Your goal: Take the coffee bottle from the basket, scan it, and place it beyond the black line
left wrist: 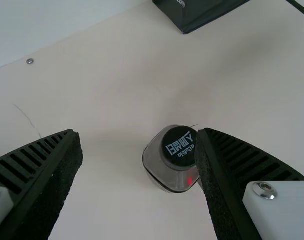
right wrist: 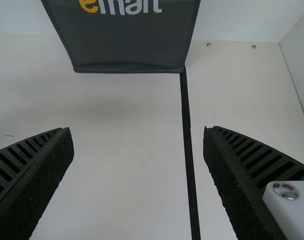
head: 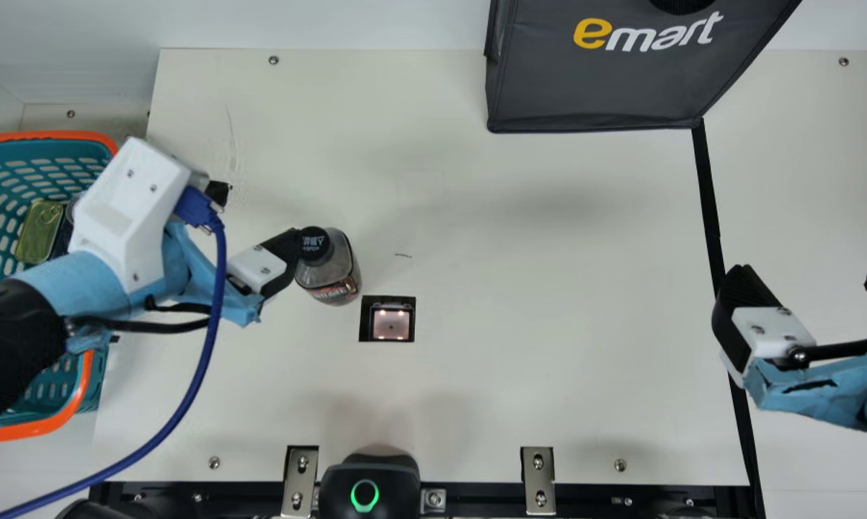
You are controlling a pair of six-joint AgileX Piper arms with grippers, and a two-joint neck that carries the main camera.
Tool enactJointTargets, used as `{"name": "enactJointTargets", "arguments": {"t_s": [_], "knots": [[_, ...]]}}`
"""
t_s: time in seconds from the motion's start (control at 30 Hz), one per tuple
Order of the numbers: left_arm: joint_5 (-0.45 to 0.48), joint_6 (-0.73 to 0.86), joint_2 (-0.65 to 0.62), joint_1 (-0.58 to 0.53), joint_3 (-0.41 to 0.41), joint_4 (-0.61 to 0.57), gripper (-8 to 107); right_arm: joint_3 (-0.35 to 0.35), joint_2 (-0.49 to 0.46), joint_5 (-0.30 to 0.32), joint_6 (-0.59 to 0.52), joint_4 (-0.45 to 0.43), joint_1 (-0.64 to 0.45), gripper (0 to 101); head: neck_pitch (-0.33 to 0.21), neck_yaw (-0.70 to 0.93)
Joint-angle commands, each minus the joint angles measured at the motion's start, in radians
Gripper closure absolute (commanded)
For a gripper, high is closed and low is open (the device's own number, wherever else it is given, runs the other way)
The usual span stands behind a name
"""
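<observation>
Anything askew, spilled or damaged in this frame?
Minor: a scuff near the far left corner of the table and a dark mark beyond the scanner break the plain surface. The bottle looks upright; no spill visible.

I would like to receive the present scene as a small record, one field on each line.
coffee bottle: upright on table, cap up, outside the basket
left gripper: open, one finger appears by bottle cap in the image; height and contact unclear
right gripper: open, empty
scanner: lit, beside bottle
black line: bottle not yet beyond it
dark bag: far side of table
basket contents: include a green tin
</observation>
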Motion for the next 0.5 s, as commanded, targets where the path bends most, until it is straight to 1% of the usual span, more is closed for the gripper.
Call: {"name": "enactJointTargets", "arguments": {"t_s": [0.0, 0.47], "knots": [[-0.006, -0.059, -0.001, -0.026, 0.004, 0.038, 9, 0.0, 0.0, 0.0, 0.0, 0.0, 0.0, 11, -0.027, 0.002], [-0.022, -0.284, -0.026, -0.149, 0.034, 0.19, 9, 0.0, 0.0, 0.0, 0.0, 0.0, 0.0, 11, -0.027, 0.002]]}}
